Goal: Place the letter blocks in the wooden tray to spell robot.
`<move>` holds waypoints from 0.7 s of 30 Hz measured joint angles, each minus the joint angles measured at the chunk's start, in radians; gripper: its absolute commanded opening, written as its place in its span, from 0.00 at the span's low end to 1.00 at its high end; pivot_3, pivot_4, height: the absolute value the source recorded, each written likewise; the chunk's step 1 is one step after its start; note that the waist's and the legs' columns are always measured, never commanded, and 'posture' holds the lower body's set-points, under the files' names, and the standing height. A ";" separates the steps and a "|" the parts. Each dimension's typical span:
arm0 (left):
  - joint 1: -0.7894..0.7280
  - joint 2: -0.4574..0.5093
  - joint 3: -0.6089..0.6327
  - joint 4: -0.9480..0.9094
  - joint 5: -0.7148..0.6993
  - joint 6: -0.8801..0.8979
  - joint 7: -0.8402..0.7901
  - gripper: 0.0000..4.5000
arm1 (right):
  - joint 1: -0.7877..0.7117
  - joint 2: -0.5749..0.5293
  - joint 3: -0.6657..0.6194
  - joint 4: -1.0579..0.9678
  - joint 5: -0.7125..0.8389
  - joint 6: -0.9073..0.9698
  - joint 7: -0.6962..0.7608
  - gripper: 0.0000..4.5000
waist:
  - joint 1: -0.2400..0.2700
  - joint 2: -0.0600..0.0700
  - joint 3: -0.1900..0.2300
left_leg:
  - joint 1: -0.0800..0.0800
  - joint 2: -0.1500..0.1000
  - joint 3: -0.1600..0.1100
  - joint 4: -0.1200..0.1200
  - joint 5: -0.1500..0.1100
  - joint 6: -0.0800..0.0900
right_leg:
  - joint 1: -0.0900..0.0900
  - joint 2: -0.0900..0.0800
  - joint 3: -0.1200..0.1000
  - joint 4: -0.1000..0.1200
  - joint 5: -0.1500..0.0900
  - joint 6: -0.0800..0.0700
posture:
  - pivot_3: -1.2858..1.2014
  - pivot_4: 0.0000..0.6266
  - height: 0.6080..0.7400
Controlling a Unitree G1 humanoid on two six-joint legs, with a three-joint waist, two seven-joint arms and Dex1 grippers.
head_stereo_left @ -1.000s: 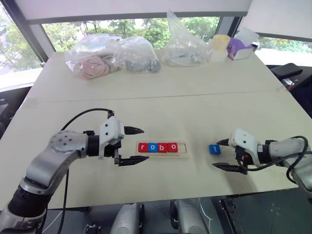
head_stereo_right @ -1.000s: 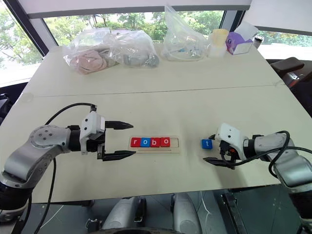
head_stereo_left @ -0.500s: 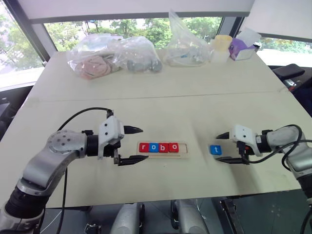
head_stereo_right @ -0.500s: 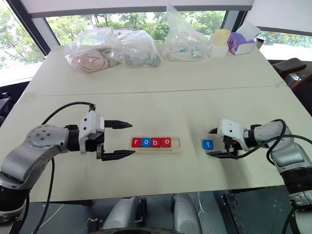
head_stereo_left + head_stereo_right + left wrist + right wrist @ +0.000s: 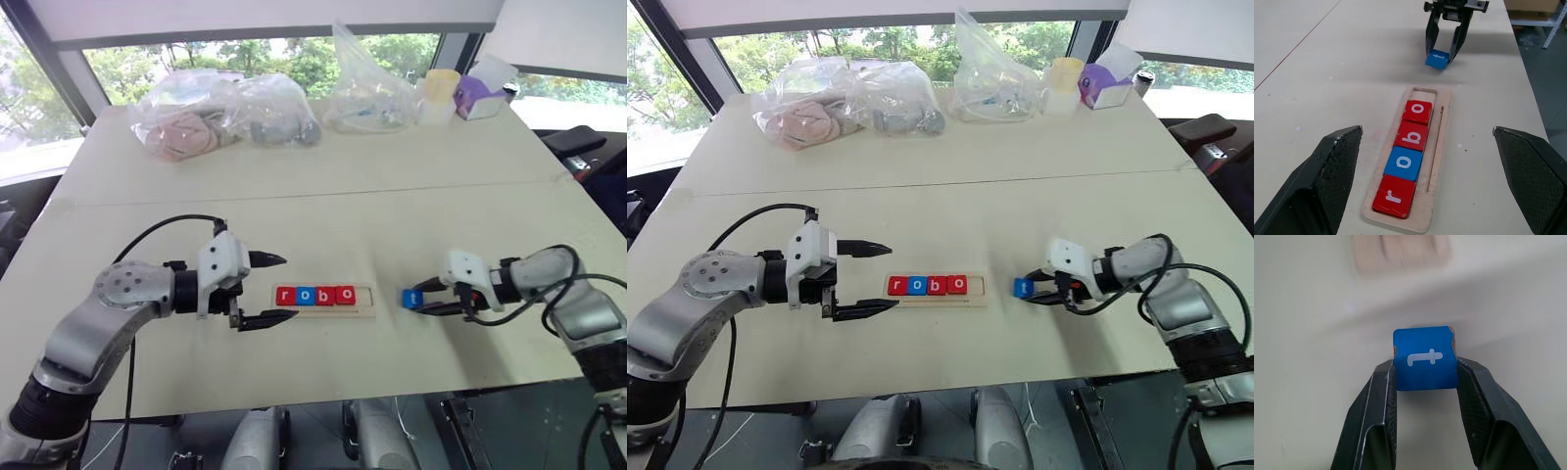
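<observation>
The wooden tray (image 5: 325, 298) lies mid-table with several letter blocks (image 5: 316, 295) in its slot reading r, o, b, o; the slot's right end is bare. A blue t block (image 5: 1425, 358) sits between the fingers of my right gripper (image 5: 419, 299), which is shut on it just right of the tray, a little above the table. My left gripper (image 5: 277, 289) hovers open at the tray's left end, its fingers apart and nothing between them. The left wrist view shows the tray (image 5: 1436, 156) and the blue t block (image 5: 1438, 58) beyond it.
Clear plastic bags (image 5: 225, 113) with soft items lie along the table's far side, beside a pale cup (image 5: 441, 93) and a purple box (image 5: 480, 98). A seam (image 5: 313, 194) crosses the table.
My right gripper has shut on the blue t block and carried it left toward the tray. The left gripper has stayed put.
</observation>
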 measured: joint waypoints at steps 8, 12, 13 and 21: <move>0.000 -0.001 0.000 0.000 0.000 0.000 0.002 1.00 | -0.062 0.075 0.086 -0.065 -0.008 0.081 -0.002 0.26 | 0.009 0.000 0.000 | -0.002 -0.001 0.000 0.000 0.000 0.000 | -0.001 -0.001 0.000 -0.002 0.000 0.000 | 0.52 0.24 0.89; 0.010 0.000 0.005 -0.005 0.000 0.000 0.007 1.00 | -0.077 0.082 0.110 -0.047 -0.032 0.073 -0.003 0.26 | 0.014 0.000 0.000 | -0.002 -0.001 0.000 0.000 0.000 0.000 | -0.001 -0.001 0.000 -0.001 0.000 0.000 | 0.52 0.24 0.89; 0.013 0.000 0.007 -0.007 0.000 0.000 0.008 1.00 | -0.082 0.083 0.114 -0.041 -0.037 0.067 -0.003 0.26 | 0.015 0.000 0.000 | -0.002 -0.001 0.000 0.000 0.000 0.000 | -0.001 -0.001 0.000 -0.001 0.000 -0.001 | 0.52 0.24 0.89; 0.031 -0.001 0.022 -0.025 0.000 0.001 0.025 1.00 | -0.117 0.105 0.138 0.012 -0.071 0.031 -0.003 0.26 | 0.019 0.000 0.000 | -0.002 -0.001 0.000 0.000 0.000 0.000 | -0.001 -0.001 0.000 -0.001 0.000 -0.001 | 0.52 0.24 0.89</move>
